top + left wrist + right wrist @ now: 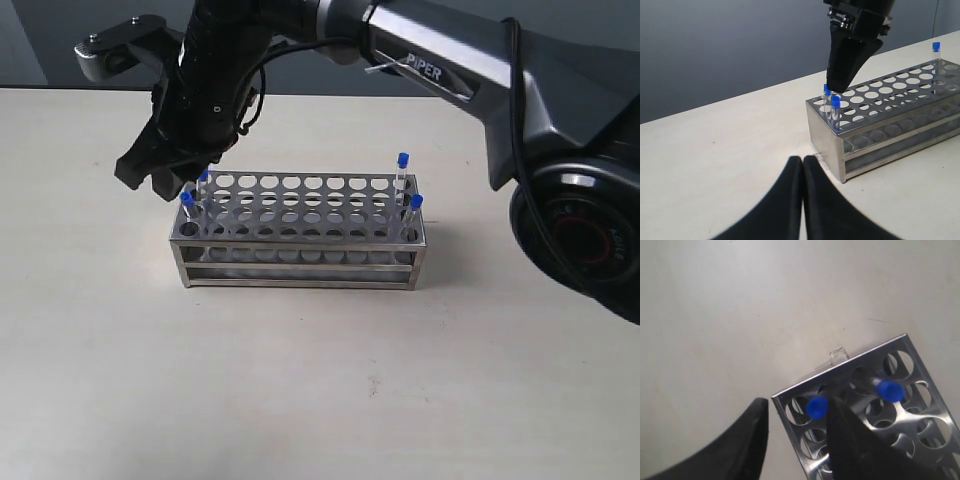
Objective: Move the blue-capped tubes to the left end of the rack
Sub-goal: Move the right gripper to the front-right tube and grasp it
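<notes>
The steel rack (300, 262) stands mid-table. Two blue-capped tubes (187, 200) (204, 178) sit in holes at its left end, and two more (403, 160) (416, 202) at its right end. My right gripper (160, 185) reaches across and hangs over the left end, open. In the right wrist view its jaws (797, 402) straddle the rack's corner (790, 395); one blue cap (816, 406) lies between them, close to one finger, and a second cap (890, 390) lies outside them. My left gripper (803, 161) is shut and empty, held level well above the table, away from the rack.
The pale tabletop (100, 350) stretches all round the rack. The right arm's dark body (560, 120) spans the back right of the scene. A grey wall (715, 45) lies behind the table.
</notes>
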Action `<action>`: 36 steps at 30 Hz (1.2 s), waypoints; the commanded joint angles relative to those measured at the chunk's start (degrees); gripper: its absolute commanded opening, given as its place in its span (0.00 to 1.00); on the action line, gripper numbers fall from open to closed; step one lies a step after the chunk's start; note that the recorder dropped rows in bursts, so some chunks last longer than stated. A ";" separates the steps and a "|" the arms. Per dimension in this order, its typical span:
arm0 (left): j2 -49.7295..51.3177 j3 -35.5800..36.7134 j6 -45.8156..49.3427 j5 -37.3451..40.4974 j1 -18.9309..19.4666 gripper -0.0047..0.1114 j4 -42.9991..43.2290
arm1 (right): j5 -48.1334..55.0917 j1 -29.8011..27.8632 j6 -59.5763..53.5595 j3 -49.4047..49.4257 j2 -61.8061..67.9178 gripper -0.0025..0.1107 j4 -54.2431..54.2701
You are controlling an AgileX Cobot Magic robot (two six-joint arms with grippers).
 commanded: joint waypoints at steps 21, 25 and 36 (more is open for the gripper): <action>-0.30 -0.30 -0.27 -0.26 -0.63 0.05 -0.02 | 2.33 -11.42 17.11 18.80 -19.50 0.36 -17.40; -0.30 -0.30 -0.27 -0.26 -0.63 0.05 -0.02 | 2.33 -11.42 17.39 26.13 -21.60 0.36 -18.19; -0.30 -0.30 -0.27 -0.26 -0.63 0.05 -0.02 | 2.33 -14.15 23.55 36.29 -21.60 0.36 -24.26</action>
